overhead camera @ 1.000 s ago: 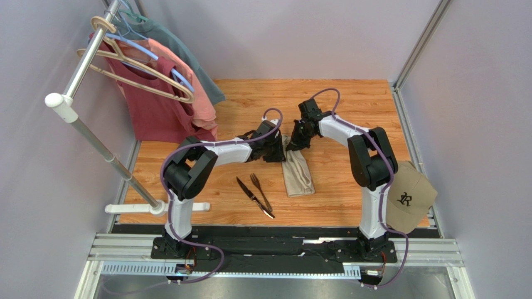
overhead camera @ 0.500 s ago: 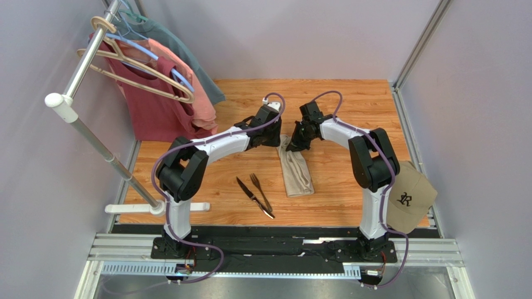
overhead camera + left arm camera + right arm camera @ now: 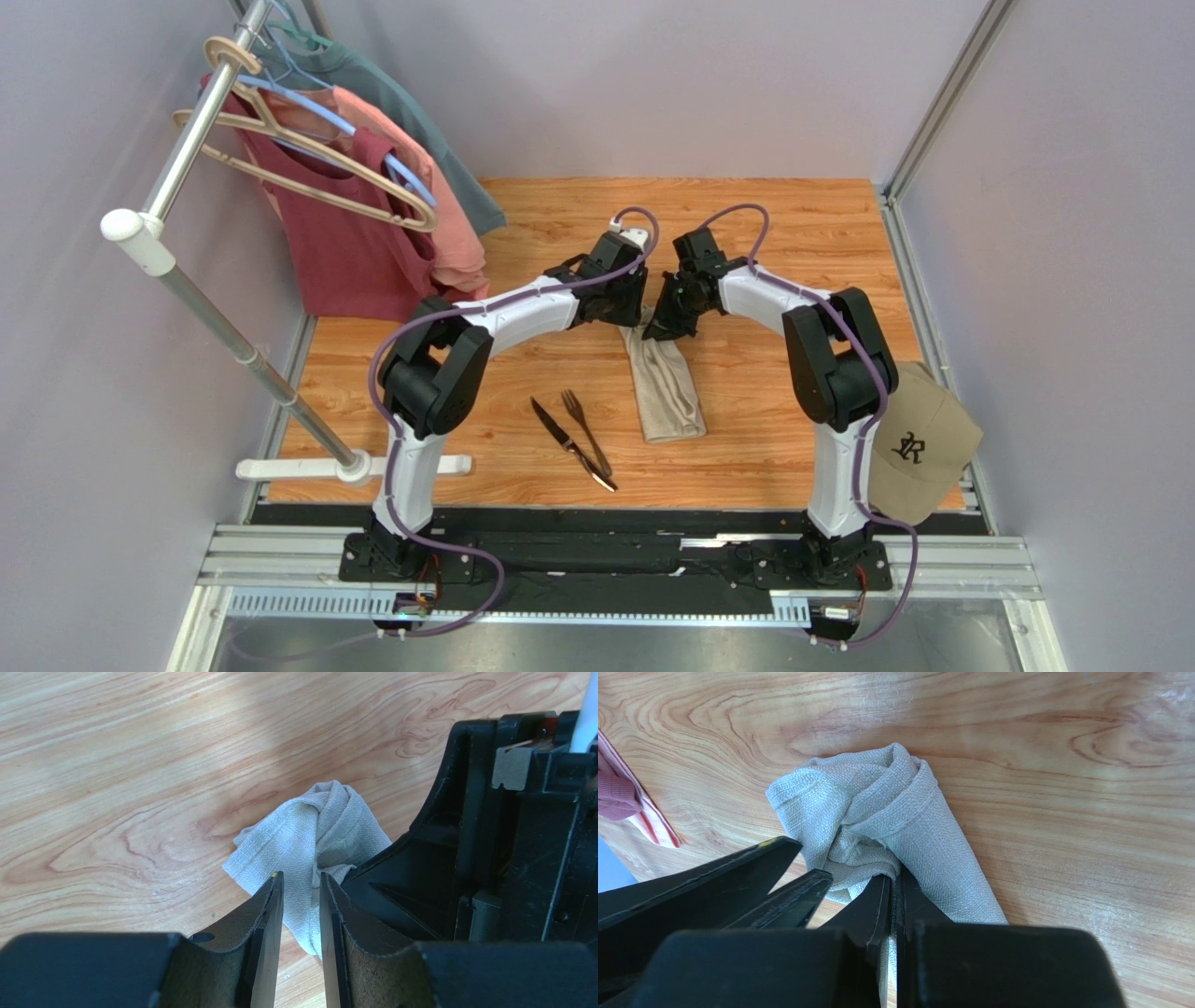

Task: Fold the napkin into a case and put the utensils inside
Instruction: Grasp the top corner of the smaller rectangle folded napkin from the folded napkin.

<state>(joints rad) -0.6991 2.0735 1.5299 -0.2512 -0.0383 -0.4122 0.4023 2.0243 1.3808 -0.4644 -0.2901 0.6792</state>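
Above the napkin (image 3: 665, 381) — left arm (image 3: 526, 303), right arm (image 3: 765, 294) outstretched, almost touching.

The right gripper (image 3: 893, 880), low in the centre, pinches a fold of the beige napkin (image 3: 927, 822), whose bunched, twisted end lies on the wooden table (image 3: 1074, 770). From the lower left reaches the left gripper (image 3: 812, 861), jaws slightly parted, tips at the cloth's edge. At the left edge of the frame lies pink fabric (image 3: 622, 798).
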